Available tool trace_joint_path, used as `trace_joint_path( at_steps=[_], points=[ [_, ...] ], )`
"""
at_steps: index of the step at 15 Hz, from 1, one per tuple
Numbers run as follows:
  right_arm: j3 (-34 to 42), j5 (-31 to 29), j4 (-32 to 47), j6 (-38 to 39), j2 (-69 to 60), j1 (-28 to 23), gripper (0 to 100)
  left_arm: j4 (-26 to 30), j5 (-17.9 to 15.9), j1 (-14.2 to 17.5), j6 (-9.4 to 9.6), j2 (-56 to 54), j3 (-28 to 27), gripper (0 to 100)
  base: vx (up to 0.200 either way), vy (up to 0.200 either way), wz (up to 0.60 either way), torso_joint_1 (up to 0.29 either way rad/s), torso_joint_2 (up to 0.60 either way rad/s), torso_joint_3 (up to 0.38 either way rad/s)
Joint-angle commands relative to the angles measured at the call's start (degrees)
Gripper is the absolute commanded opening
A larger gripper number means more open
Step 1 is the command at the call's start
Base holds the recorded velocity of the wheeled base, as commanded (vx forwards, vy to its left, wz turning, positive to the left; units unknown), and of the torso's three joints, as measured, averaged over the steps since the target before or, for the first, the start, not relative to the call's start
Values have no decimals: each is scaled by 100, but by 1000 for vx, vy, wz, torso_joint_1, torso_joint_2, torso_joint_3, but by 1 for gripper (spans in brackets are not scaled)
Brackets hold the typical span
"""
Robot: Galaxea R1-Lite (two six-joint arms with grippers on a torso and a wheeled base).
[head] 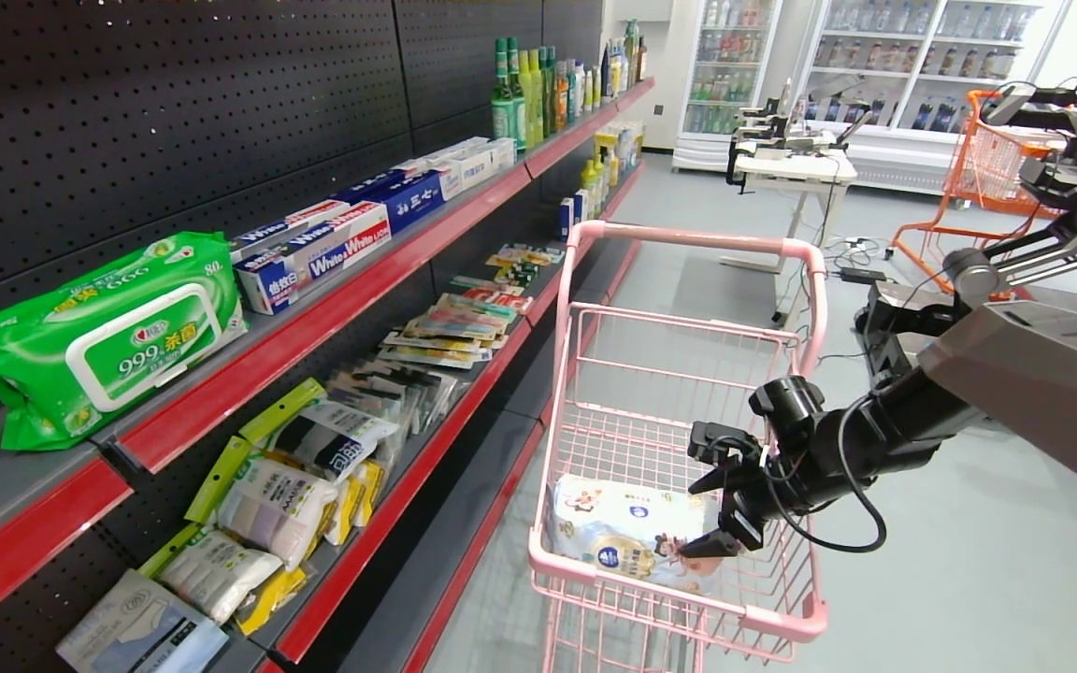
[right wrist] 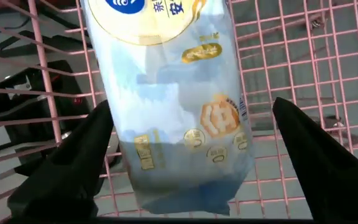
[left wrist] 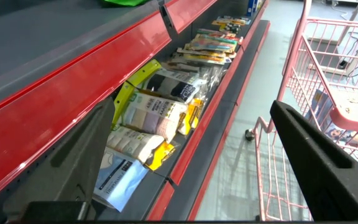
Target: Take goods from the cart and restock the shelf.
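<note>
- We see the right gripper (head: pixel 702 516) open astride the white pack (head: pixel 613 533) lying in the pink cart (head: pixel 688 238); wire walls surround it
- left gripper (left wrist: pixel 191 106) open beside the lower shelf (left wrist: pixel 210 134) of packets (left wrist: pixel 160 115)

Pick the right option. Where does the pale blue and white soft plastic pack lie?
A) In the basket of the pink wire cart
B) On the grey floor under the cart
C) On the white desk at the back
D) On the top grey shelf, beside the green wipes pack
A: the pale blue and white soft plastic pack lies on the basket grid of the pink wire cart, between the open fingers of the right end effector.
</note>
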Motion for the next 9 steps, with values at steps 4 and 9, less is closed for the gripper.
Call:
trace_joint_path(
  at_steps=[4, 9],
  points=[
    [-169, -4, -147, 15, 411, 126, 100, 0, 1, 1, 4, 5, 0, 100, 0, 0, 0, 0, 0, 0],
    [-292, -21, -314, 6, 649, 214, 100, 0, 1, 1, -4, 5, 0, 100, 0, 0, 0, 0, 0, 0]
  ],
)
